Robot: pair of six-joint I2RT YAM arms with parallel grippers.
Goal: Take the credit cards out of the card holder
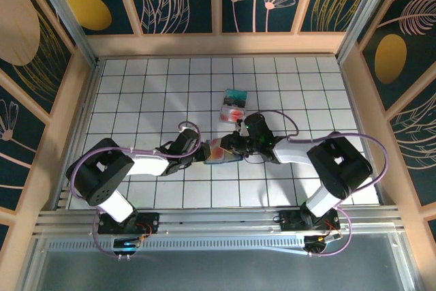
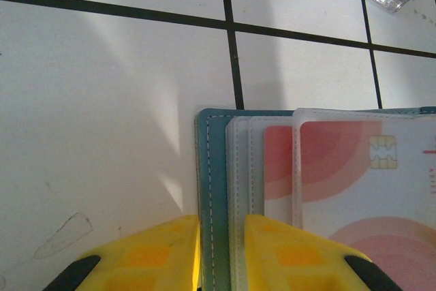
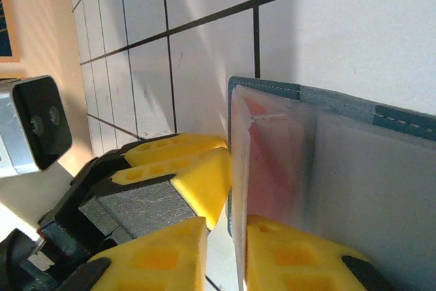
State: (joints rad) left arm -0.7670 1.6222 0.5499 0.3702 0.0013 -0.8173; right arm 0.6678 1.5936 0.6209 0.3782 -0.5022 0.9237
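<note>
Reaching in from the bottom corners of the top view, the two arms meet low in the middle of the white tiled floor (image 1: 136, 100). The left gripper (image 1: 199, 149) and the right gripper (image 1: 234, 145) face each other there, and the card holder (image 1: 216, 149) lies between them on the tiles.

In the left wrist view, the left gripper's yellow fingers (image 2: 163, 253) sit at the bottom edge. They are closed on the holder's stitched teal panel, one on each side of its near edge. To the right of that panel are clear sleeves. A whitish-pink credit card (image 2: 368, 168) with red arcs and a chip is tucked in the frontmost one, and another pink card shows behind it.

In the right wrist view, the right gripper's yellow fingers (image 3: 300, 260) stand at the bottom on either side of a thin translucent sleeve edge. The right-hand finger touches the sleeve, and a slim strip of floor shows beside the other. The gripper is not pinching the sleeve yet. A red card shows dimly through the plastic.

Farther up the top view, just above centre and apart from both grippers, something lies on the tiles, teal at the top and pinkish with a red blotch below. How many items there are cannot be told.
</note>
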